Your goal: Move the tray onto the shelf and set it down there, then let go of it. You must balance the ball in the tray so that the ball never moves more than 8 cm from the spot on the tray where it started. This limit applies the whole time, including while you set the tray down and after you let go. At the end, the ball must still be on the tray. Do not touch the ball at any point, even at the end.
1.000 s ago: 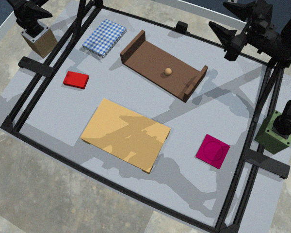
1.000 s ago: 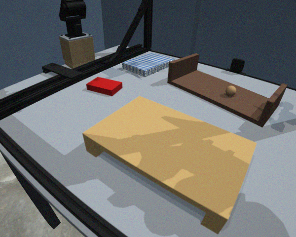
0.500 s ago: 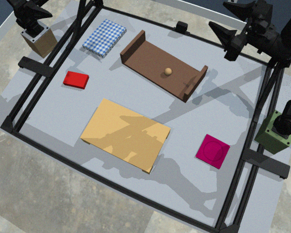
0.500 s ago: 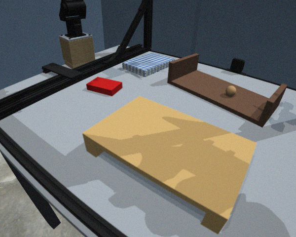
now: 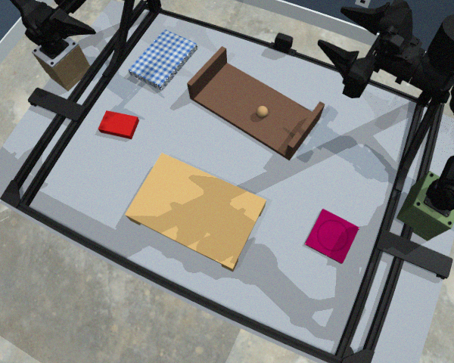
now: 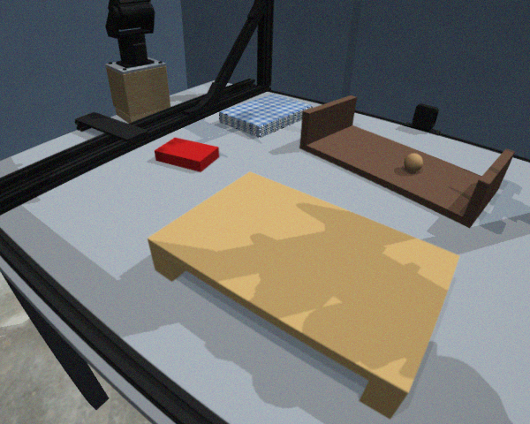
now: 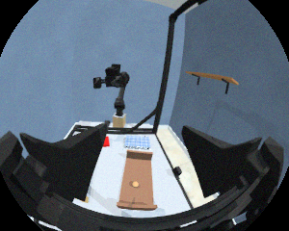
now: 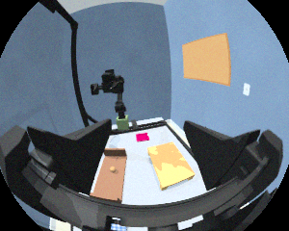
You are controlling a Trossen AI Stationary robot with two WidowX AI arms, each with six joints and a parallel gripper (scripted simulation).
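The brown tray (image 5: 219, 85) (image 6: 347, 141) (image 7: 139, 168) (image 8: 118, 187) lies on the table, with an upright wall at each short end. A tan ball (image 5: 262, 111) (image 6: 413, 162) (image 7: 135, 184) (image 8: 113, 168) rests on its floor, nearer the left arm's end. The low yellow shelf (image 5: 172, 175) (image 6: 252, 205) (image 8: 170, 164) stands beside the tray, empty. My left gripper (image 5: 331, 26) (image 7: 145, 129) is open and empty, raised beyond the tray's ball-side end. My right gripper (image 8: 148, 124) is open and empty, raised above the wood-coloured base side. Neither touches the tray.
A blue checked cloth block (image 5: 163, 58) (image 6: 265, 111) (image 7: 137, 141) lies near the tray's far end. A red block (image 5: 118, 125) (image 6: 186, 154) and a magenta square (image 5: 332, 235) (image 8: 143, 137) lie on the table. Black rails (image 5: 172, 289) edge it; a small black box (image 5: 283, 41) (image 6: 425, 117) stands behind the tray.
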